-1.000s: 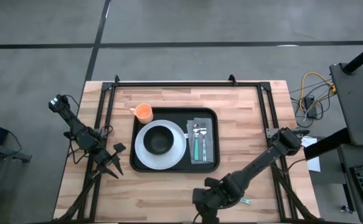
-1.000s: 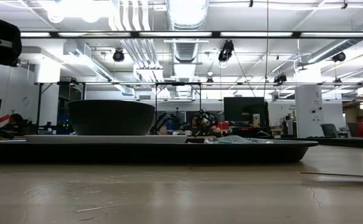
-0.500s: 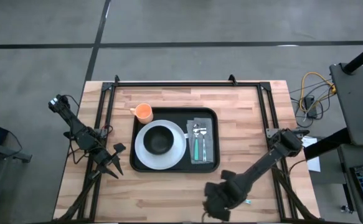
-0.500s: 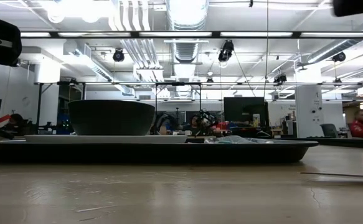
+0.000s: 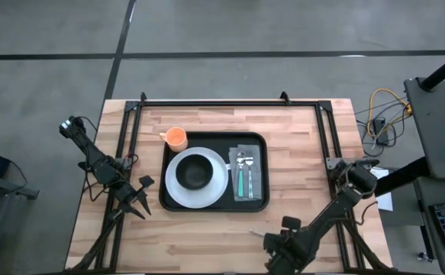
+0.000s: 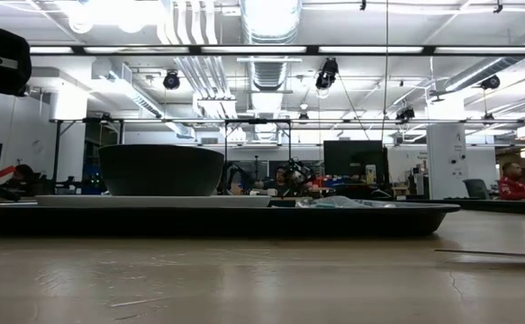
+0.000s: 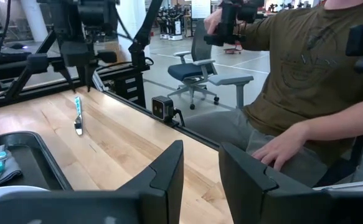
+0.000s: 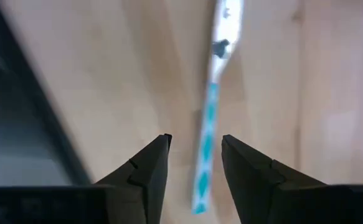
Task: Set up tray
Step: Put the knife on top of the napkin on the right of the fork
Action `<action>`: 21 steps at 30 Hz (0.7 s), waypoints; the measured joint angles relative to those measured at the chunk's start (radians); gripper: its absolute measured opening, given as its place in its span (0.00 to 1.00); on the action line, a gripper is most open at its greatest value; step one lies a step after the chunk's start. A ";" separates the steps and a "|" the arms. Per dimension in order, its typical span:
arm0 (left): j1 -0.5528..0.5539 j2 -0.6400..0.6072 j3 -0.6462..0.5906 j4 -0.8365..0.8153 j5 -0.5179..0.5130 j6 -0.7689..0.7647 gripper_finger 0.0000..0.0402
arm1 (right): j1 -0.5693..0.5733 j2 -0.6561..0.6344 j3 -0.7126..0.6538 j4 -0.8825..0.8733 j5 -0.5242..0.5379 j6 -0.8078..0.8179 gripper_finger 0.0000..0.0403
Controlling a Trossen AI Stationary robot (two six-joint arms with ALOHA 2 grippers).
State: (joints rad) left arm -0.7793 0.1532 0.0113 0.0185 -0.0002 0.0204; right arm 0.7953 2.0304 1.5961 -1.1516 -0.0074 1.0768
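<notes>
Lighting's bright and even from above, ceiling strip lights (image 6: 244, 49) blow out to white glare in the low view. The near edge of the worktop (image 6: 262, 279) there is soft and shiny with reflections. Shadows on the wood seen from overhead are faint. Right wrist view is heavily motion-blurred, the teal-handled utensil (image 8: 207, 124) is smeared.

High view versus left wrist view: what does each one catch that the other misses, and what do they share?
Only the high view: the orange cup and the black bowl. Only the left wrist view: a seated person beyond the table's edge, an office chair, and a clear look at the teal-handled utensil lying on the wood below the open right gripper. Both: the tray, the right gripper, and the open left gripper waiting left of the tray.
</notes>
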 joint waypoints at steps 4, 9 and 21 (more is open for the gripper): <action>0.000 0.000 0.000 0.000 0.000 0.000 0.21 | 0.000 0.000 -0.046 0.010 0.011 0.026 0.37; 0.000 0.000 0.000 0.000 0.000 0.000 0.21 | 0.001 0.000 -0.089 0.055 0.011 0.035 0.39; 0.000 0.000 0.000 0.000 0.000 0.000 0.21 | 0.001 0.000 -0.215 0.227 0.007 0.056 0.36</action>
State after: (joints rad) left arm -0.7795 0.1532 0.0113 0.0184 -0.0003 0.0204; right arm 0.7967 2.0300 1.3809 -0.9244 -0.0006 1.1323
